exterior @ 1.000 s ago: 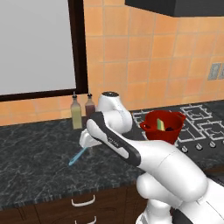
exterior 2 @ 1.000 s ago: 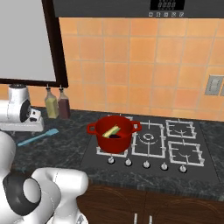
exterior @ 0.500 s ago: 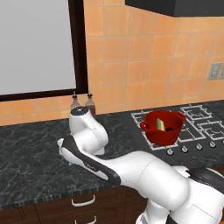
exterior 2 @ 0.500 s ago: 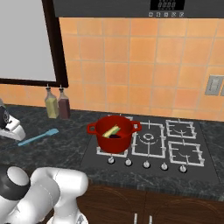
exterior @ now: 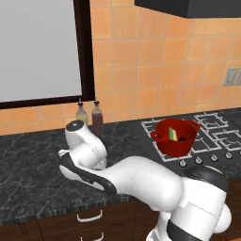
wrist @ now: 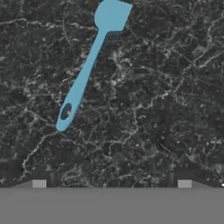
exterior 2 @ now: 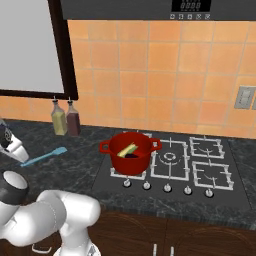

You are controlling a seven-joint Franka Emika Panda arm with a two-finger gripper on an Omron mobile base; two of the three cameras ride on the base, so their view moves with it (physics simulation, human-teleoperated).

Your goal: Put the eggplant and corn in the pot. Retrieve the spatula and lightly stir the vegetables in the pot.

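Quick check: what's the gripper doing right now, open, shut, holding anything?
Gripper: open, holding nothing; it hangs over the dark counter, with the spatula lying ahead of it, untouched.

My table [exterior 2: 75, 165] is a dark, white-veined marble-look slab running under the orange tiled wall. On its bare stone lies the light blue spatula [wrist: 87, 70] with a long thin handle, flat, blade toward the wall. Two slim glass bottles, one pale yellow-green [exterior 2: 59, 120] and one dark red-brown [exterior 2: 73, 120], stand upright together against the wall. A black gas hob [exterior 2: 220, 192] sits to the right, carrying the round deep red pot [exterior 2: 131, 155] on its near-left burner.
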